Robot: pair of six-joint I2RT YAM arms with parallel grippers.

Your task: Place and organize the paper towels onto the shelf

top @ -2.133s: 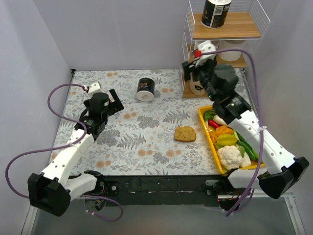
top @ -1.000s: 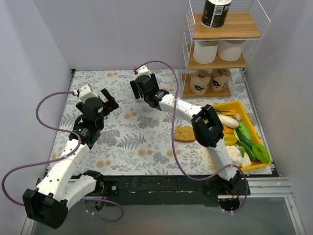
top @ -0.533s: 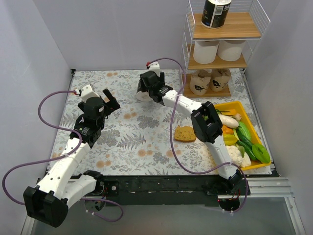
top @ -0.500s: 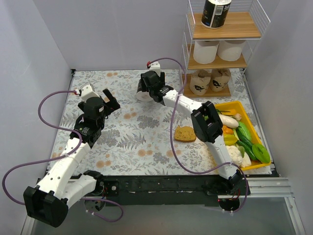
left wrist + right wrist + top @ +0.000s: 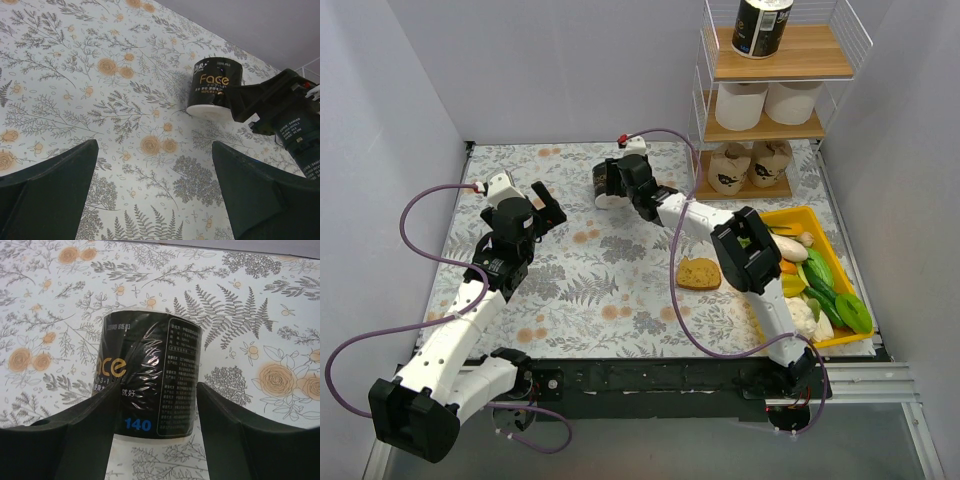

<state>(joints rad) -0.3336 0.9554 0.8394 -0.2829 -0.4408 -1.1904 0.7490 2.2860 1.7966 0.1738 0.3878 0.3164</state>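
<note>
While the left gripper point(image 5: 154, 147) waits with fingers spread wide, the black-wrapped roll point(image 5: 150, 385) lies on the table at its 2 o'clock, long axis 12-to-6, flanked by the right gripper point(image 5: 156, 390). Whether that gripper is pinching it, I cannot tell. The shelf point(image 5: 810, 50) stands farther toward 2 o'clock.

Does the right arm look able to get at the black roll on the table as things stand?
Very likely yes: the right gripper has a finger on either side of the black roll, which lies on the table with nothing in between. Whether the fingers are pressing it is unclear.
</note>
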